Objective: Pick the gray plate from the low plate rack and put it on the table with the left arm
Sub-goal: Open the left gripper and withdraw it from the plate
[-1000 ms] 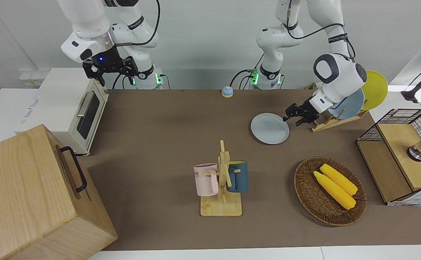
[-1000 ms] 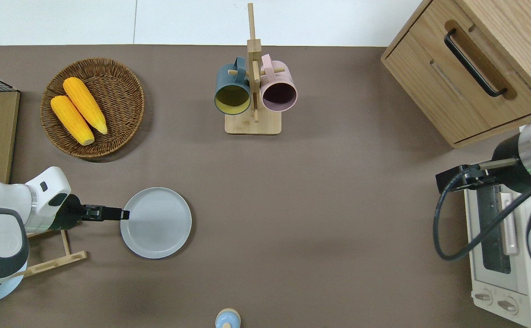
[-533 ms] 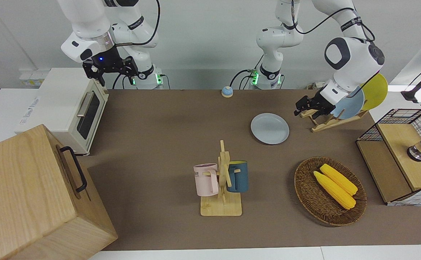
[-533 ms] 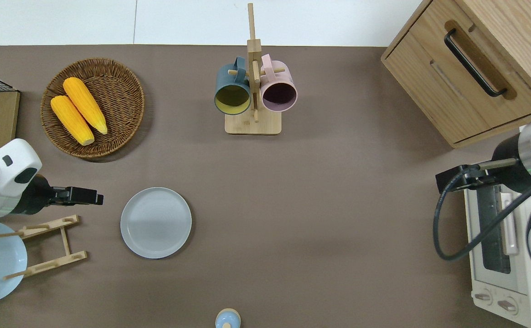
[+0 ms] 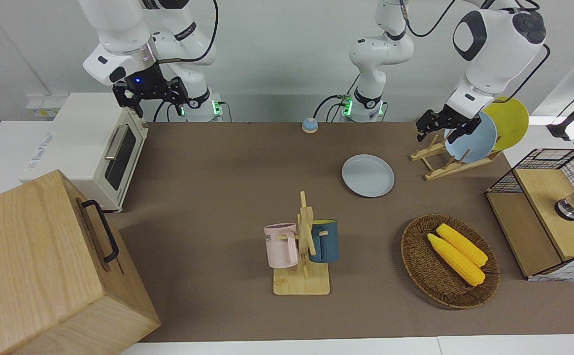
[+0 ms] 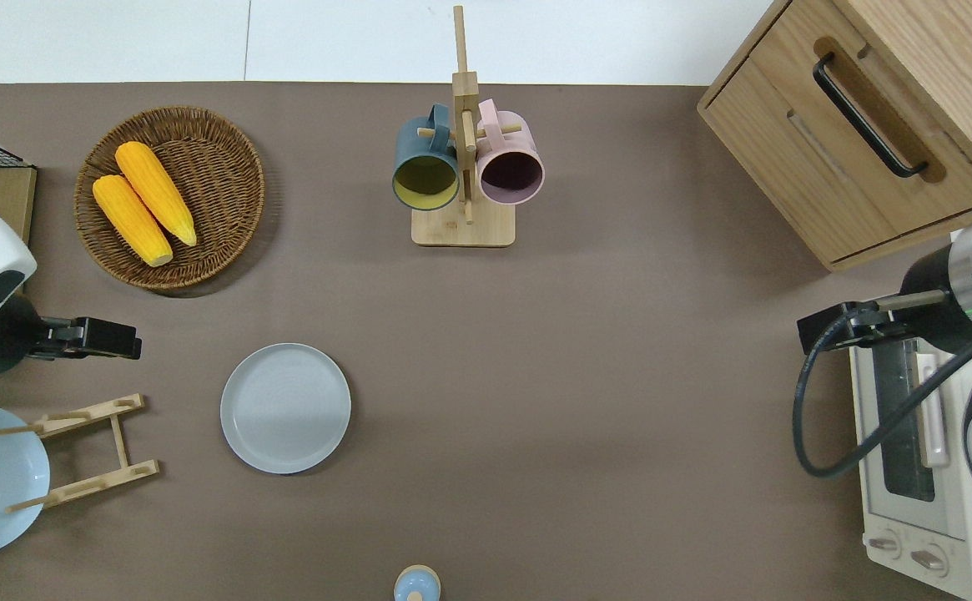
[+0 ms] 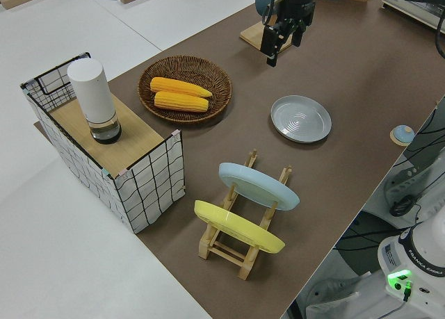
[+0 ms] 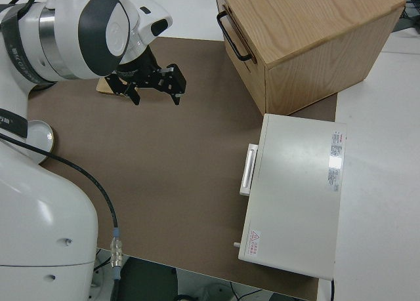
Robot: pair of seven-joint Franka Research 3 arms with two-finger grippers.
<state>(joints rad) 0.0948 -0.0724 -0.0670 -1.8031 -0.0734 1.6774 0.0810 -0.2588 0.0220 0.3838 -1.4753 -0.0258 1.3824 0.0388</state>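
While the gray plate (image 6: 285, 408) lay flat on the brown table (image 6: 619, 376), the left gripper (image 6: 123, 340) hung in the air with nothing in it, its two fingers wide apart as the left side view showed them. From overhead that gripper was over bare tabletop between the wicker basket (image 6: 227, 163) and the low plate rack (image 6: 85, 451), near the left arm's end of the table. And the plate sat clear of everything: rim up, just beside the rack on the side toward the table's middle, not touching its rails.

On the rack itself two plates were leaning against the pegs, the light blue plate (image 5: 474, 143) and, at the rack's outer end, the yellow plate (image 5: 511, 121). The slots nearest the gray plate stood bare. Two ears of corn (image 6: 143, 200) lay side by side in the basket, close to the table's edge farthest from the robots. A wire crate with a wooden top (image 7: 104, 149) stood at the corner of that end, a white cylinder (image 7: 94, 100) upright on it.

Midway along the farthest edge, the wooden mug tree (image 6: 463, 167) carried a dark blue mug (image 6: 425, 163) and a pink mug (image 6: 512, 163). A small blue bell (image 6: 416, 584) sat at the edge nearest the robots.

Over at the other end, the right arm was parked, its gripper (image 5: 150, 93) spread open, with the white toaster oven (image 5: 94, 148) and a wooden cabinet (image 5: 40, 261) there.
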